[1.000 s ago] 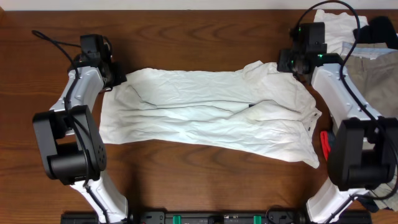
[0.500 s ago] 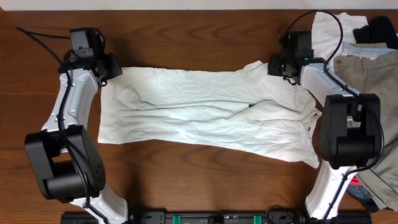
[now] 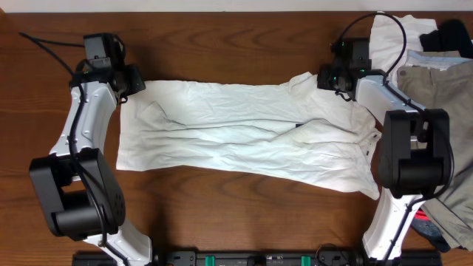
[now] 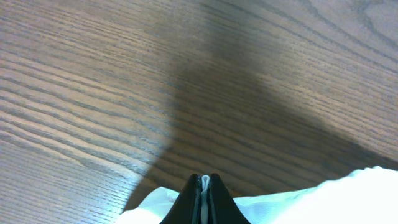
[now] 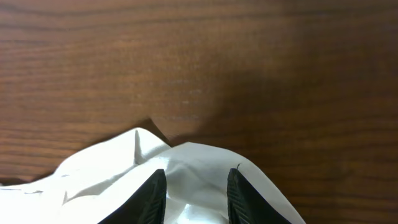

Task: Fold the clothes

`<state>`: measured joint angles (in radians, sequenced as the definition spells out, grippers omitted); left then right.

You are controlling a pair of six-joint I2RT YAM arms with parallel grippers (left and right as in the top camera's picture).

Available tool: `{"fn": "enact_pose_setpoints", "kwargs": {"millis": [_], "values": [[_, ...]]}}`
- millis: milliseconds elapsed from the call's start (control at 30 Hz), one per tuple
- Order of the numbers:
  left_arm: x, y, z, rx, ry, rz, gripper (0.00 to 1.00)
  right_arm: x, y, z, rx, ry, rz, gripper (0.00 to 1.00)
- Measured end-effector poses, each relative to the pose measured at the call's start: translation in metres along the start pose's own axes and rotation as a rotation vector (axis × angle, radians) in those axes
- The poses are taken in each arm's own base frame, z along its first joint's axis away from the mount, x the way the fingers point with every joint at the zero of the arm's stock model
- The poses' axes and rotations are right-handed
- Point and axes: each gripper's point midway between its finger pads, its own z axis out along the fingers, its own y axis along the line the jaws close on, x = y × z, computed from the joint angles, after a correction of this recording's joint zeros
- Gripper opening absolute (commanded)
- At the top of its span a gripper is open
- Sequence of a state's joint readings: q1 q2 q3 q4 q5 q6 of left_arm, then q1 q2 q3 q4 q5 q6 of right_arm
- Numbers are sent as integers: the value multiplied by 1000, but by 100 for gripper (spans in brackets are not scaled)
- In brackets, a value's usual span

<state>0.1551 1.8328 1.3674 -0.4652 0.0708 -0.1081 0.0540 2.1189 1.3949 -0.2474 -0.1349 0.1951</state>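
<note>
The clothes piece on the table is a large wrinkled white garment (image 3: 244, 137), spread flat across the middle, with a small dark label (image 3: 298, 125). My left gripper (image 3: 136, 80) is at its far left corner. In the left wrist view the left gripper (image 4: 205, 182) is shut on a thin fold of the white cloth (image 4: 348, 193). My right gripper (image 3: 325, 78) is at the garment's far right corner. In the right wrist view the right gripper (image 5: 194, 186) has its fingers (image 5: 154, 193) apart, astride a bunched bit of the white cloth (image 5: 112, 168).
More clothes are piled at the far right: khaki trousers (image 3: 443, 89), a white piece (image 3: 392, 33) and a black piece (image 3: 452, 33). Both arm bases stand at the near edge, with a black rail (image 3: 259, 258) between them. Bare wooden table (image 3: 236, 44) lies beyond the garment.
The left gripper has moved straight up. The right gripper has moved left onto the far right corner. Only the right gripper is moving now.
</note>
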Motion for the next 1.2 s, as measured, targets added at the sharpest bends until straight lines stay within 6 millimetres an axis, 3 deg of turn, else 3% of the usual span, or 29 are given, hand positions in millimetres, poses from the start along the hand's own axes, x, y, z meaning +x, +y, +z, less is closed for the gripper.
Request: {"fn": "enact_pose_setpoints", "kwargs": {"millis": [200, 233, 333, 700, 833, 1000, 1100, 1200], "values": [[0, 0, 0, 0, 0, 0, 6, 9, -3, 11, 5, 25, 3, 31], [0, 0, 0, 0, 0, 0, 6, 10, -4, 12, 5, 26, 4, 28], [0, 0, 0, 0, 0, 0, 6, 10, -4, 12, 5, 27, 5, 1], [0, 0, 0, 1, -1, 0, 6, 8, -4, 7, 15, 26, 12, 1], [-6, -1, -11, 5, -25, 0, 6, -17, 0, -26, 35, -39, 4, 1], [-19, -4, -48, 16, -93, 1, 6, -72, 14, -107, 42, -209, -10, 1], [-20, -5, -68, 19, -108, 1, 6, -84, 18, -145, 54, -256, -12, 1], [-13, -3, -74, 15, -84, 1, 6, -78, 17, -164, 75, -238, -8, 1]]}}
